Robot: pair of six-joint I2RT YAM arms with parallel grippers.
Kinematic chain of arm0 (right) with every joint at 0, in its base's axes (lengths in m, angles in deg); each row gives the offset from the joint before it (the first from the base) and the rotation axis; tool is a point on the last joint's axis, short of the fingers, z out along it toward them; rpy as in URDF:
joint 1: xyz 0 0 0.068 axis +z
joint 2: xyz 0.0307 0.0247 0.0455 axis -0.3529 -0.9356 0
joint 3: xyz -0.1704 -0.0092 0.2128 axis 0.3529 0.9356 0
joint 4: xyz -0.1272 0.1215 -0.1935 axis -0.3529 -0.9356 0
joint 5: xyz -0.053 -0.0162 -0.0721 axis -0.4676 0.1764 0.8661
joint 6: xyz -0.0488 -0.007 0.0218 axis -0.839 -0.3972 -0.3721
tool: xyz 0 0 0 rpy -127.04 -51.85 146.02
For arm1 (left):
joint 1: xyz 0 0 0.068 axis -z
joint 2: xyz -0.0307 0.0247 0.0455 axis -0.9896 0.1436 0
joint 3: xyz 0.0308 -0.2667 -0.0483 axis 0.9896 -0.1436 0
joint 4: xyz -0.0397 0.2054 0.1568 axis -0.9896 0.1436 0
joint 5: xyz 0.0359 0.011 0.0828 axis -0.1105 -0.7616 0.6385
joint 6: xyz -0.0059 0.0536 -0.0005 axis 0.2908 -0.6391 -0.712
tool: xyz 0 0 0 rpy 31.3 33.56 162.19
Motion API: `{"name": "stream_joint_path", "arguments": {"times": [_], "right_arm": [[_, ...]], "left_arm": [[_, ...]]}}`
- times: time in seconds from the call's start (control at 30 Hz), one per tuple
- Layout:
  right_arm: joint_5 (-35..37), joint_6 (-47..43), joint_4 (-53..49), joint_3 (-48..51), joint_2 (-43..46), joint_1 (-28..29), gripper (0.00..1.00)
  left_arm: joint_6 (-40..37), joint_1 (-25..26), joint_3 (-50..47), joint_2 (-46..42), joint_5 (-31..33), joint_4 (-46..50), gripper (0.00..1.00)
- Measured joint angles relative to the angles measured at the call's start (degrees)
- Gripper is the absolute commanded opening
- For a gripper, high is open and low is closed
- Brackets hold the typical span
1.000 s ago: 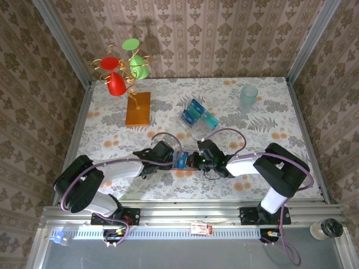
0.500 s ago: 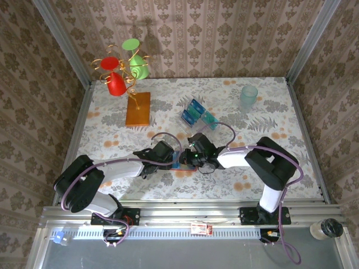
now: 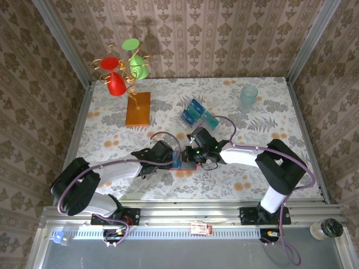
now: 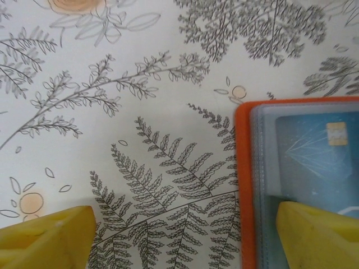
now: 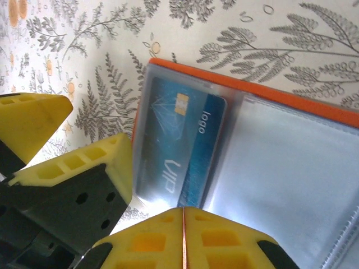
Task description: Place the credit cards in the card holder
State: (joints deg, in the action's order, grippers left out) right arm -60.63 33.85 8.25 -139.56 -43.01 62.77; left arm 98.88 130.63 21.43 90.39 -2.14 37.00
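The holder (image 5: 291,162) lies open toward the middle of the table's (image 3: 106,134) near edge, with 1 blue card (image 5: 179,140) in its left sleeve. The left gripper (image 4: 185,238) is spread wide, 1 finger (image 4: 320,235) on that sleeve. The right gripper (image 5: 183,218) is clenched empty over the holder. Spare cards (image 3: 196,114) stand farther in, with a cup stand to the left and a glass to the right.
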Motion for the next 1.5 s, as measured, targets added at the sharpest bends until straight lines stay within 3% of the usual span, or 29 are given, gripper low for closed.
{"name": "stream_joint_path", "arguments": {"times": [0.47,1.5], "right_arm": [[0.0,-0.79,-1.42,-3.43,-3.98,0.33,0.05],[-1.07,-1.66,-3.85,-9.88,-11.13,1.36,0.03]], "left_arm": [[0.0,-5.09,-1.62,-2.19,-0.87,1.27,0.85],[0.0,-4.33,-1.66,2.54,-1.66,0.0,0.85]]}}
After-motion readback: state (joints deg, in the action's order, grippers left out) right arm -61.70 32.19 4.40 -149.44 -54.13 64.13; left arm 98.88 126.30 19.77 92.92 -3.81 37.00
